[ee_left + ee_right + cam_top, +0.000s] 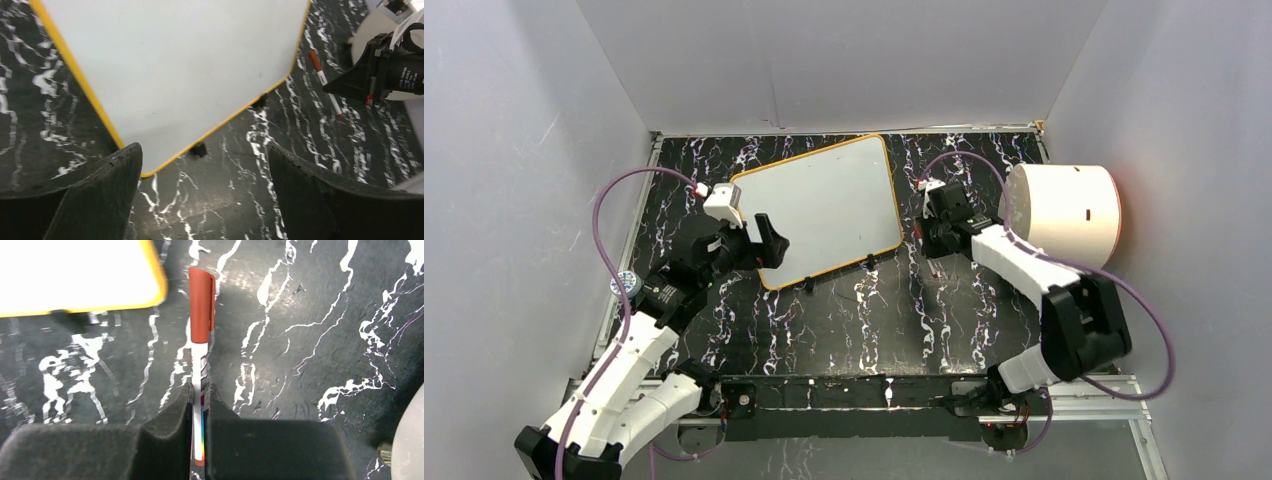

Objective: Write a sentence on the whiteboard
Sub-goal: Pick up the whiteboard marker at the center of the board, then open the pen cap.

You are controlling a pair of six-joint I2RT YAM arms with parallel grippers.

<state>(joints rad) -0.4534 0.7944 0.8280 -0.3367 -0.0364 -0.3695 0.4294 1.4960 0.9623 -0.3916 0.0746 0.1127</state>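
Observation:
The whiteboard point(824, 205) lies flat and blank on the black marbled table, its orange-yellow rim tilted; it also shows in the left wrist view point(175, 65) and the right wrist view point(75, 275). My left gripper point(762, 245) is open and empty over the board's near left corner, one finger point(100, 190) overlapping the rim. My right gripper point(200, 387) is shut on a white marker point(199, 365) with a red cap point(201, 305), just right of the board's near right corner. The marker point(322, 80) sits low at the table, cap pointing away from the gripper.
A big white cylinder point(1069, 212) lies at the right, close behind the right arm. Small black clips point(869, 262) stick out from the board's near edge. Grey walls enclose the table on three sides.

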